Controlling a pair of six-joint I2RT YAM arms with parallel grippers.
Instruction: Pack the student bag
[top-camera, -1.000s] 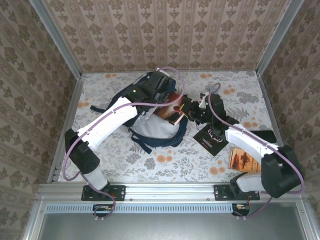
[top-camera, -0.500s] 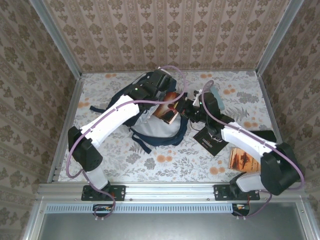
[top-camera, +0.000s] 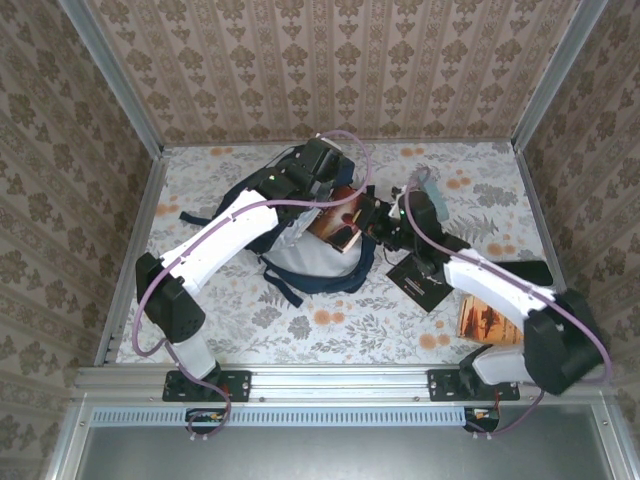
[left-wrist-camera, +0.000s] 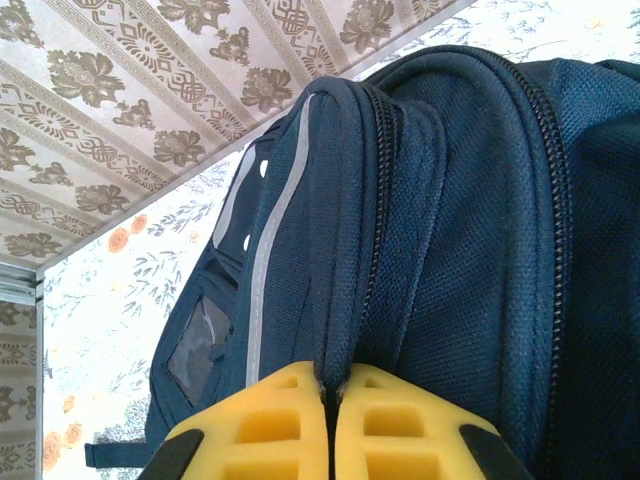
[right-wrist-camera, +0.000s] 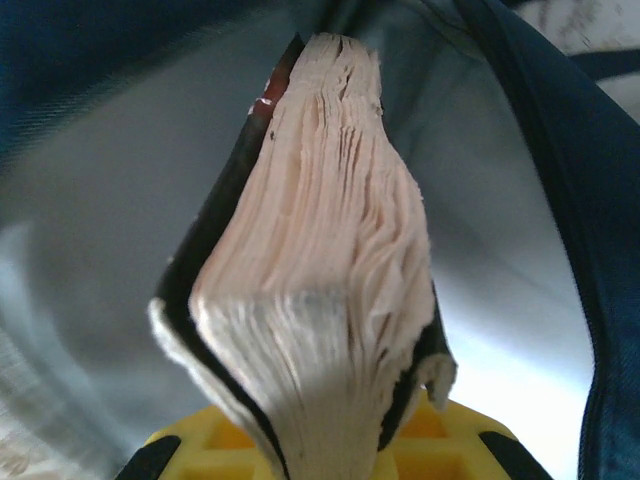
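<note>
At the left, our left gripper (top-camera: 322, 170) sits at the far, upper edge of the student bag (top-camera: 308, 262). Through the left wrist camera, we see its yellow fingers (left-wrist-camera: 270, 420) pressed together with a fold of the bag's navy fabric (left-wrist-camera: 450, 250) pinched between them, beside a zipper line and the white stripe. The bag lies on the flowered table (top-camera: 230, 300) left of centre, its mouth held open towards the right so that the pale lining shows, with navy straps trailing at its near side.

At the bag's mouth we see a book with a reddish cover (top-camera: 340, 222), tilted and partly inside. Our right gripper (top-camera: 368, 215) has it clamped; in the right wrist view the page edges (right-wrist-camera: 320, 250) fan upward from between the yellow pads (right-wrist-camera: 225, 435), with the bag's lining (right-wrist-camera: 100, 220) around them.

Further right, a black book (top-camera: 425, 278) lies flat on the table, and an orange-brown book (top-camera: 487, 320) lies beside the right arm's base.
</note>
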